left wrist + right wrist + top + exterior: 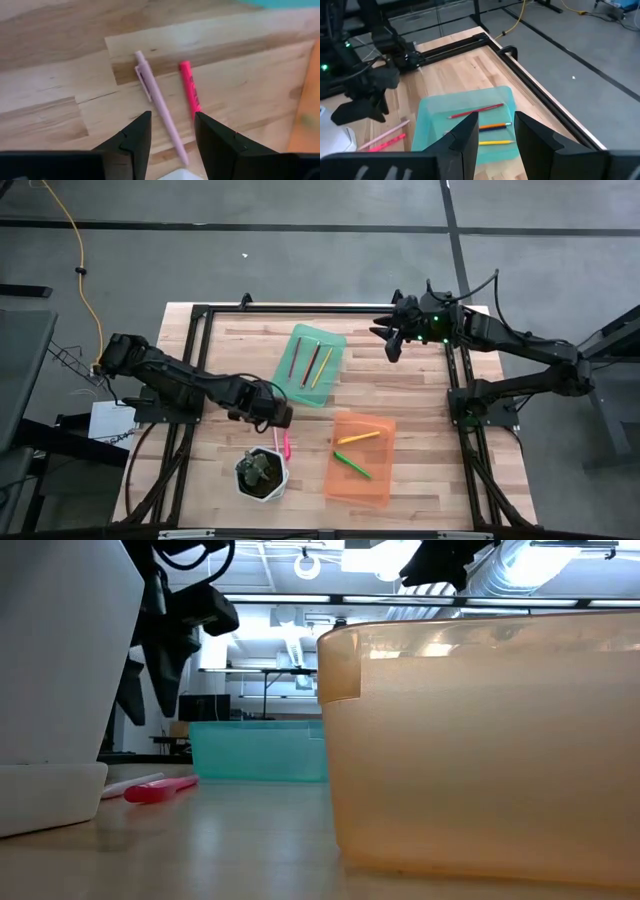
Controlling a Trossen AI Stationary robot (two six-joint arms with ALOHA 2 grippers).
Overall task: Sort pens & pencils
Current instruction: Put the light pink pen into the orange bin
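Pens and pencils lie in three places: four pencils (pixel 310 361) in the green tray (pixel 336 343) at the far middle of the wooden surface (pixel 420 395), a yellow stick (pixel 358 438) and a green one (pixel 353 466) in the orange tray (pixel 375 490) nearer the front, and two loose ones on the surface between the white plant pot (pixel 279 477) and the orange tray, a pale pink clip pen (pixel 160 102) and a bright pink pen (pixel 190 90) lying almost parallel, close but not touching. The left gripper (pixel 172 142) hovers right over them with its fingers released and spread, the pale pen running down into the gap between them. The right gripper (pixel 392 338) waits above the far right of the surface beside the green tray, fingers also apart and holding nothing. To do this step well, I judge the left fingers should straddle the pale pen alone across its barrel, near the middle so it does not tip, keeping the bright pink one outside the closing fingers. Dark print runs along the bright pink barrel, but it is too small to read; no other writing shows.
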